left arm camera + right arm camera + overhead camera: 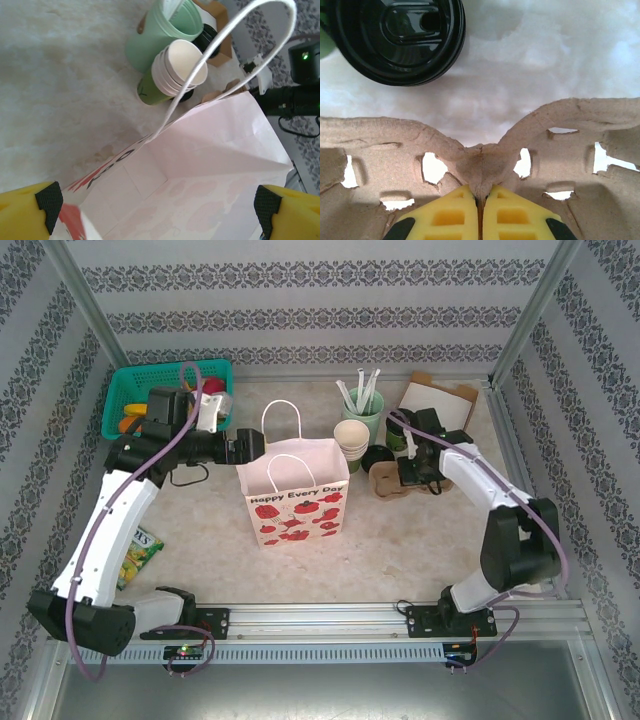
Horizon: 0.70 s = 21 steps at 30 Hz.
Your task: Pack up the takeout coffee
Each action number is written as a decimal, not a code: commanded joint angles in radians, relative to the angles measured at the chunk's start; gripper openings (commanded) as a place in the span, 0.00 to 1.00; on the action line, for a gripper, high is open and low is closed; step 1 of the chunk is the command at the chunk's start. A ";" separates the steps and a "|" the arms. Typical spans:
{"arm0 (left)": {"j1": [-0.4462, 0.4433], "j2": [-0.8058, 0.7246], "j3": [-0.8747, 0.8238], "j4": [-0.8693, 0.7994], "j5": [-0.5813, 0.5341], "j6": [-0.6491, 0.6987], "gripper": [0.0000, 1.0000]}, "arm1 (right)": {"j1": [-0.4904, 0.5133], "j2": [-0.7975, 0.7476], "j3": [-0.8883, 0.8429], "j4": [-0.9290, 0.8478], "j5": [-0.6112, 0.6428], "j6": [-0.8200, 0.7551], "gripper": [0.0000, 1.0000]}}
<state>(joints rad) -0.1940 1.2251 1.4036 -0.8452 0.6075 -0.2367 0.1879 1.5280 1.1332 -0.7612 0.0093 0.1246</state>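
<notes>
From above, the paper bag (296,495) stands open in the middle of the counter (200,530). The left hand (247,448) sits at the bag's rear left rim. The takeout coffee (377,455) stands on the counter right of the bag, just right of the mint-green cup (362,405) of straws. The right hand (402,476) reaches down to the pulp cup carrier (383,488), just in front of the coffee.

On the left wrist, the left hand (160,215) has its yellow fingers (25,215) wide apart, with the bag's open mouth (210,165) between them. The white handle (220,45) arches over the stacked cups (180,67).

On the right wrist, the right hand (479,212) is pressed together, clamped on the carrier's (480,162) central ridge. The coffee's black lid (400,35) sits on its cup beyond the carrier, apart from it
</notes>
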 commanded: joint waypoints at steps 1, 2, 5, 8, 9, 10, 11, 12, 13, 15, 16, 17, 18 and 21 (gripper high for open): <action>0.010 0.015 0.052 0.030 0.075 0.171 0.98 | -0.046 -0.078 -0.023 -0.070 -0.035 0.040 0.00; 0.009 0.023 0.060 0.037 0.081 0.193 0.98 | -0.060 -0.097 -0.025 -0.081 -0.054 0.051 0.00; 0.004 0.045 0.068 0.112 0.039 0.219 0.97 | -0.094 -0.159 -0.016 -0.124 -0.128 0.083 0.00; 0.002 0.095 0.104 0.159 0.029 0.268 0.94 | -0.099 -0.207 0.026 -0.187 -0.163 0.117 0.00; 0.001 0.117 0.124 0.156 0.048 0.291 0.92 | -0.100 -0.218 0.041 -0.204 -0.176 0.130 0.00; -0.001 0.143 0.153 0.150 0.065 0.309 0.91 | -0.103 -0.230 0.060 -0.227 -0.191 0.144 0.00; -0.005 0.171 0.184 0.142 0.084 0.325 0.89 | -0.103 -0.239 0.082 -0.251 -0.206 0.156 0.00; -0.008 0.191 0.206 0.135 0.101 0.338 0.87 | -0.103 -0.246 0.104 -0.271 -0.220 0.169 0.00; -0.012 0.212 0.231 0.130 0.117 0.345 0.84 | -0.102 -0.253 0.129 -0.291 -0.242 0.183 0.00; -0.022 0.247 0.272 0.117 0.146 0.357 0.75 | -0.102 -0.267 0.173 -0.324 -0.287 0.206 0.00; -0.029 0.258 0.284 0.116 0.153 0.359 0.69 | -0.102 -0.276 0.195 -0.335 -0.318 0.219 0.00; -0.034 0.267 0.292 0.115 0.150 0.356 0.62 | -0.100 -0.286 0.216 -0.344 -0.350 0.235 0.00; -0.040 0.275 0.298 0.111 0.148 0.356 0.57 | -0.101 -0.292 0.232 -0.347 -0.377 0.251 0.00; -0.049 0.292 0.307 0.102 0.148 0.343 0.47 | -0.095 -0.308 0.293 -0.347 -0.455 0.300 0.00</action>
<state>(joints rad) -0.2287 1.5112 1.6749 -0.7467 0.7197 0.0826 0.0875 1.2438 1.3685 -1.0657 -0.3279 0.3504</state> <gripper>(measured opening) 0.483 0.078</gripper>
